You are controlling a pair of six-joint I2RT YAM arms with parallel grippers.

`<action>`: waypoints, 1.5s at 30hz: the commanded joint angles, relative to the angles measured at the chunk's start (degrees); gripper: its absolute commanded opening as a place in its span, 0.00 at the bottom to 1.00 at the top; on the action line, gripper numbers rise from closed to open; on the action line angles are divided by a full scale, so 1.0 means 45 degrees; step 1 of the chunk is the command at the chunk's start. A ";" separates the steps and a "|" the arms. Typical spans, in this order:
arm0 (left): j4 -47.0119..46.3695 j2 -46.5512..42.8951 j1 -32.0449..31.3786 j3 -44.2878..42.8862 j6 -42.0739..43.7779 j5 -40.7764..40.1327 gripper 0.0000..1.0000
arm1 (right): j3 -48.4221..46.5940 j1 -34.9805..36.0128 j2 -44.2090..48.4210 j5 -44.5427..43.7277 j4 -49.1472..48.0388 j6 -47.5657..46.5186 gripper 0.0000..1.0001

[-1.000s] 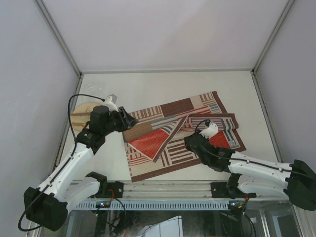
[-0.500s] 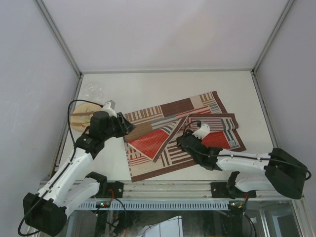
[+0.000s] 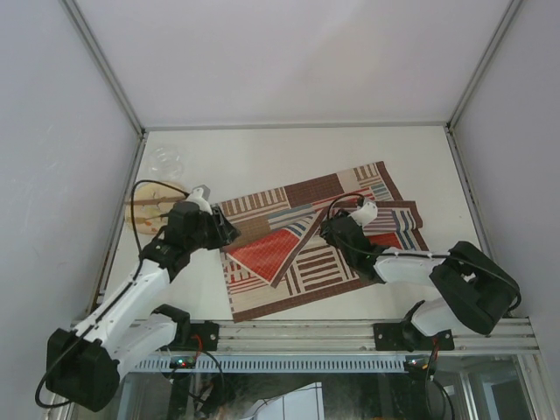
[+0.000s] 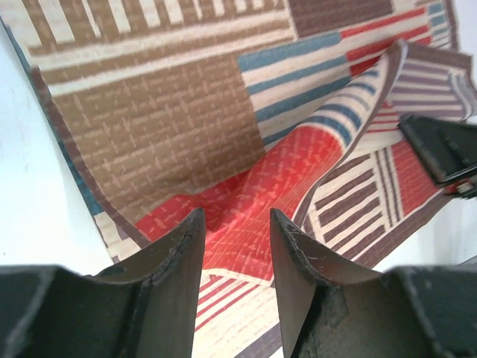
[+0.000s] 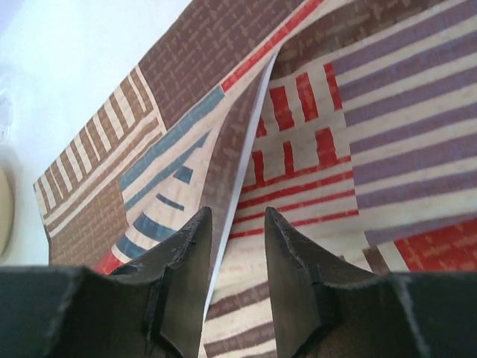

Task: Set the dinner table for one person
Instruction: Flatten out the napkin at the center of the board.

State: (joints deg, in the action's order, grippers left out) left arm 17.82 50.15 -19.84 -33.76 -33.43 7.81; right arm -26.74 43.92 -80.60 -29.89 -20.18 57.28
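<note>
table [image 3: 289,153] carrying a striped patchwork placemat [image 3: 317,189], which lies rumpled near the table's middle with one flap doubled over itself. we judge the table rigid, fixed and smooth. it offers nothing to grasp, and the thin, limp mat is likely to slide and buckle on it, so hold is best taken at the mat's folded edge [image 5: 257,123]. the left end effector [image 3: 229,231] hovers over the mat's left border, fingers parted and empty, with bare table just to its left. the right end effector [image 3: 327,227] is above the raised fold, likewise parted and holding nothing, and the fold's edge runs beneath its gap. the table lies below both.
</note>
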 commanded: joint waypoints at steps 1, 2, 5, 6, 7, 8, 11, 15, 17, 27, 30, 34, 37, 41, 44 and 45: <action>-0.1241 0.0974 0.0060 0.0377 0.0022 0.0764 0.44 | -0.0490 -0.0456 -0.0564 0.0533 -0.1768 -0.0464 0.34; -0.1323 0.1076 0.0026 0.0432 0.0002 0.0805 0.44 | -0.0538 -0.0570 -0.0712 0.0649 -0.1909 -0.0414 0.34; -0.1442 0.0889 -0.0125 0.0903 -0.0198 0.0808 0.44 | -0.0753 -0.0793 -0.1276 0.0866 -0.2163 -0.0269 0.34; -0.1380 0.0709 -0.0172 0.1076 -0.0265 0.0808 0.44 | -0.0815 -0.0829 -0.1424 0.0954 -0.2242 -0.0250 0.34; -0.1265 0.0452 -0.0188 0.1264 -0.0357 0.0803 0.44 | -0.0901 -0.0861 -0.1574 0.1012 -0.2312 -0.0248 0.34; -0.1122 0.0161 -0.0190 0.1461 -0.0449 0.0817 0.44 | -0.0987 -0.0896 -0.1686 0.1058 -0.2326 -0.0233 0.34; -0.0785 -0.0794 -0.0219 0.2054 -0.0746 0.0721 0.44 | -0.1185 -0.0992 -0.2110 0.1176 -0.2596 -0.0271 0.34; -0.0372 -0.1590 -0.0220 0.2510 -0.1047 0.0812 0.44 | -0.1423 -0.1100 -0.2708 0.1393 -0.2993 -0.0203 0.31; -0.0189 -0.1815 -0.0227 0.2550 -0.1061 0.0947 0.44 | -0.1520 -0.1144 -0.2991 0.1518 -0.3210 -0.0179 0.24; -0.0039 -0.1698 -0.0242 0.2338 -0.1185 0.0882 0.44 | -0.1674 -0.0971 -0.2303 0.1666 -0.2148 0.0042 0.00; -0.0379 -0.1175 -0.0241 0.2193 -0.0825 0.0932 0.44 | -0.1599 -0.0621 -0.1567 0.1374 -0.1233 0.0004 0.00; -0.0592 -0.0618 -0.0239 0.1837 -0.0560 0.0831 0.44 | -0.1258 0.0141 -0.0459 0.0825 -0.0128 0.0054 0.00; -0.0932 -0.0235 -0.0239 0.1696 -0.0500 0.0881 0.43 | -0.0951 0.0864 0.0307 0.0307 0.0590 0.0152 0.00; -0.1442 0.0508 -0.0237 0.1580 -0.0543 0.1317 0.44 | -0.0695 0.2090 0.1101 -0.0518 0.1673 0.0358 0.00; -0.1801 0.0847 -0.0241 0.1523 -0.0631 0.1785 0.44 | -0.0363 0.3009 0.1580 -0.0913 0.2311 0.0771 0.00; -0.1838 0.0850 -0.0241 0.1508 -0.0671 0.1856 0.44 | -0.0258 0.3279 0.1707 -0.1065 0.2551 0.0964 0.00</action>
State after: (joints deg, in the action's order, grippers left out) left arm 13.82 53.36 -20.60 -23.22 -36.91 12.86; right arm -29.39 54.41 -75.75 -31.83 -14.11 58.26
